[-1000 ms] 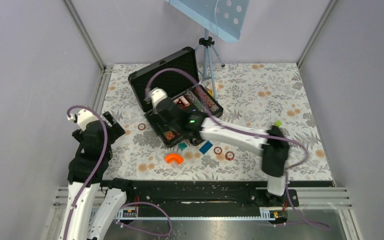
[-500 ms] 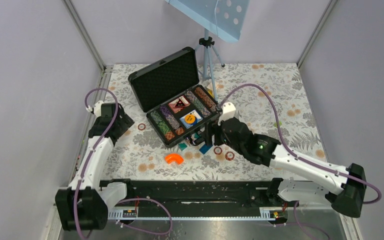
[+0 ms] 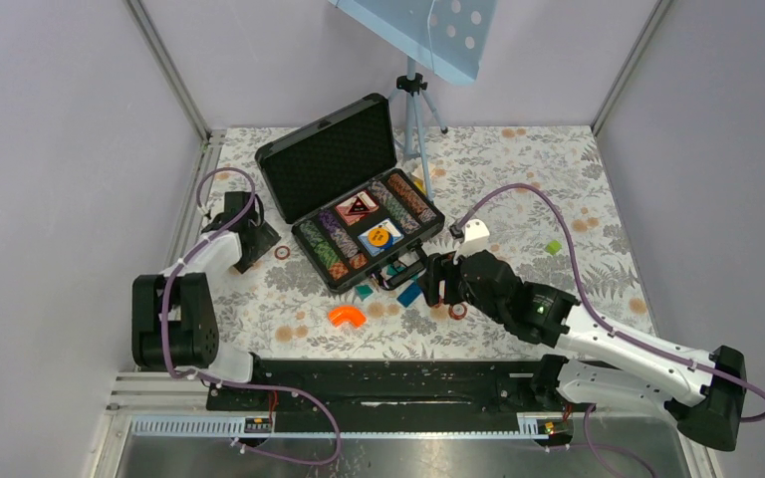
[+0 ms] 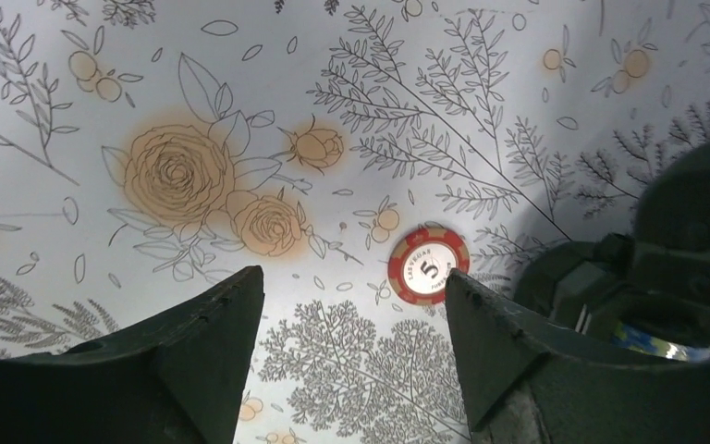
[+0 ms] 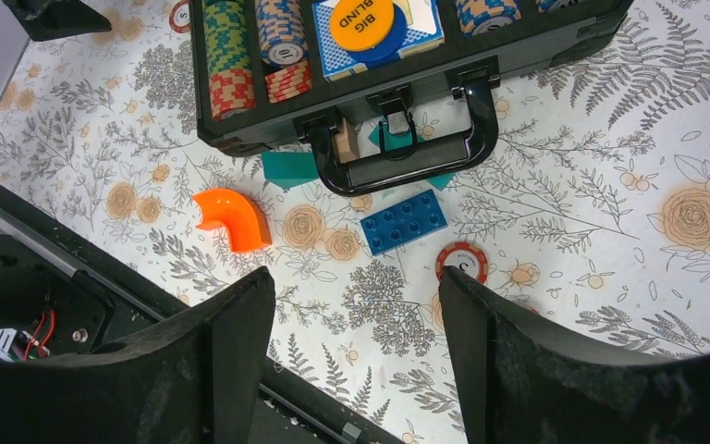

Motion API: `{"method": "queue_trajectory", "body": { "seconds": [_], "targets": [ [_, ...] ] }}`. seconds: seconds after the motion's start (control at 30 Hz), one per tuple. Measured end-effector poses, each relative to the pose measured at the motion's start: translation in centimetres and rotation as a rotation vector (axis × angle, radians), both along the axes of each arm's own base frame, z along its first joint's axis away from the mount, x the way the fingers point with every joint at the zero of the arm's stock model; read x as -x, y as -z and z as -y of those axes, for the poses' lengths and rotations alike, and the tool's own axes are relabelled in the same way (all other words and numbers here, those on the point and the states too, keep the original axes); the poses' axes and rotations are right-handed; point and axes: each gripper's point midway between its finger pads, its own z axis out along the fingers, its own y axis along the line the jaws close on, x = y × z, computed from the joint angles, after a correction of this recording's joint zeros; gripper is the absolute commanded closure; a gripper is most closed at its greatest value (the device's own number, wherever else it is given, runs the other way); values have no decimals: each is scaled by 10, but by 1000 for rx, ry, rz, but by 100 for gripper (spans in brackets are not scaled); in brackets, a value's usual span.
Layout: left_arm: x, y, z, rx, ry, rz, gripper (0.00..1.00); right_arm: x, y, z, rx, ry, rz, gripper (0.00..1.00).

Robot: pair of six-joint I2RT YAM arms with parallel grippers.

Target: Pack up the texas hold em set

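The black briefcase (image 3: 271, 159) lies open at the table's middle back, lid up. It holds rows of striped chips (image 3: 324, 244), a red deck (image 3: 357, 206) and a blue deck (image 3: 382, 237) with an orange button on it. My left gripper (image 3: 262, 242) is open, low over the cloth, with a loose red chip (image 3: 282, 253) just beyond its right fingertip; that chip also shows in the left wrist view (image 4: 428, 265). My right gripper (image 3: 438, 284) is open and empty above the cloth in front of the case handle (image 5: 407, 166). A loose red chip (image 5: 462, 262) lies by its right finger.
An orange curved piece (image 3: 346, 316), a blue block (image 3: 409, 293) and a teal block (image 3: 363, 291) lie in front of the case. A tripod (image 3: 413, 110) with a light blue panel stands behind it. A small green piece (image 3: 554, 246) lies at right. Walls close three sides.
My right arm has drawn back out of the case to the cloth in front of it. My left arm has reached out to the loose chip left of the case.
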Motion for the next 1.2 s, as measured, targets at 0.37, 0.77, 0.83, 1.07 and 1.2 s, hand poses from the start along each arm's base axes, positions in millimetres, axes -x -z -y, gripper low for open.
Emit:
{"method": "queue_trajectory", "body": {
  "seconds": [0.37, 0.77, 0.83, 1.07, 1.2],
  "targets": [
    [-25, 19, -1, -39, 8, -54, 34, 3, 7, 0, 7, -9, -17, 28],
    [-42, 26, 16, -75, 64, -71, 45, 3, 11, 0, 16, -10, -23, 28],
    [-42, 26, 16, -75, 65, -71, 48, 3, 11, 1, 17, -10, -23, 28],
    [-41, 27, 18, -77, 74, -73, 58, 4, 12, 1, 17, -10, -24, 28],
    [-41, 27, 20, -77, 83, -74, 63, 5, 14, 4, 17, -9, -24, 27]
  ]
}}
